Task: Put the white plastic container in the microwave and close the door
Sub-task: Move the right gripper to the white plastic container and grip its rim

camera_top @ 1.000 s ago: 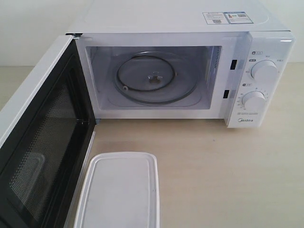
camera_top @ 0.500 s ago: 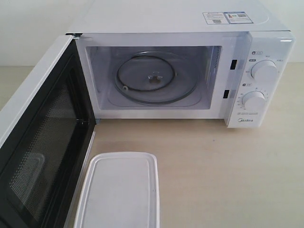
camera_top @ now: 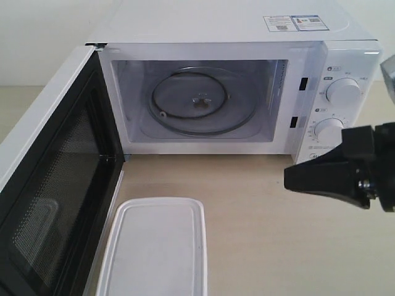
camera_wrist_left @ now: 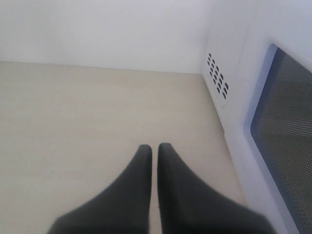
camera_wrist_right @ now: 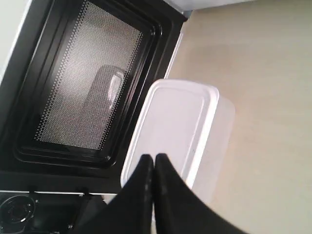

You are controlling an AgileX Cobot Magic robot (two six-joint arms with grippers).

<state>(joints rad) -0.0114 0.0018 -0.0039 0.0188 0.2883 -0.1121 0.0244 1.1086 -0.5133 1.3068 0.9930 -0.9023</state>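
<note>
Entered: right gripper [camera_top: 289,177], jaws together, empty. White plastic container [camera_top: 154,246] beyond its tips: likely light, stiff, slick; grasp across width.

- microwave [camera_top: 234,24]: white, boxy, upright at 12 o'clock in exterior view. Cavity empty, glass turntable [camera_top: 200,102] flat inside. Two round dials [camera_top: 344,92] on panel at 3 o'clock of cavity.
- door [camera_top: 55,203]: wide open, hinged at 9 o'clock side, swung out toward 7 o'clock. Black inner frame, dark mesh window.
- white plastic container [camera_top: 154,246]: outside microwave, upright on table [camera_top: 278,246] at 6 o'clock of cavity, just beside door edge. Lid on, long axis 12–6, near end cut by frame.
</note>
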